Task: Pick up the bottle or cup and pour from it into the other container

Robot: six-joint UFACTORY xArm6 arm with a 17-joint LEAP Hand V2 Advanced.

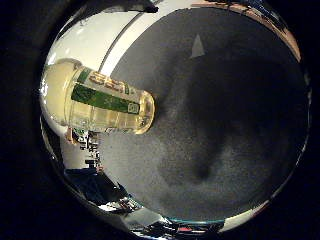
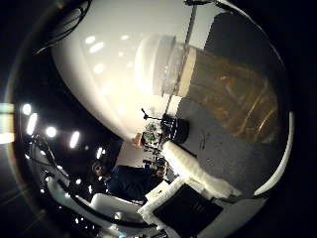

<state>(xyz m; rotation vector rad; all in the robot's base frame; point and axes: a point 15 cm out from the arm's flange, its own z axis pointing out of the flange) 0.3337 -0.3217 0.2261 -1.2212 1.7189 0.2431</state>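
A clear bottle (image 1: 100,98) with a white cap, a green label and pale yellow liquid rests on a grey mat (image 1: 225,110), near the mat's edge. In the right thumb side palm view the same bottle (image 2: 223,89) is large and close to the palm, its white cap (image 2: 154,61) towards the white table. A white finger of my right hand (image 2: 198,171) reaches out straight beside the bottle, away from it. The little finger side view shows no fingers.
The grey mat lies on a white table (image 1: 100,40). A small pale triangle mark (image 1: 197,45) lies on the mat. Beyond the table edge are a dark room with ceiling lights and a stand with equipment (image 2: 158,129).
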